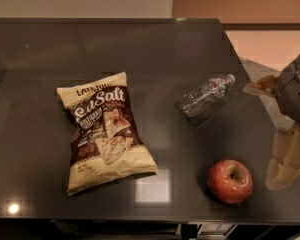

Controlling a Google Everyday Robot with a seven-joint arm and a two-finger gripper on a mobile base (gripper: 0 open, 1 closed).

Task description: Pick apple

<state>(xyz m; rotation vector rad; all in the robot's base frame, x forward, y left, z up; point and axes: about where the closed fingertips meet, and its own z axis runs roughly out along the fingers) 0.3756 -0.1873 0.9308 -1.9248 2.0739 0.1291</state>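
Note:
The apple point(230, 181) is round and red with yellowish patches and a dark stem dimple. It lies on the dark table point(155, 54) near the front right corner. My gripper point(286, 164) hangs at the right edge of the view, just right of the apple and apart from it, over the table's right edge. The grey arm housing point(296, 86) sits above it. Nothing is held in it that I can see.
A tan and brown chip bag point(106, 130) lies flat left of centre. A clear plastic water bottle point(206, 94) lies on its side behind the apple. The table's right edge runs beside the gripper, and its front edge lies just below the apple.

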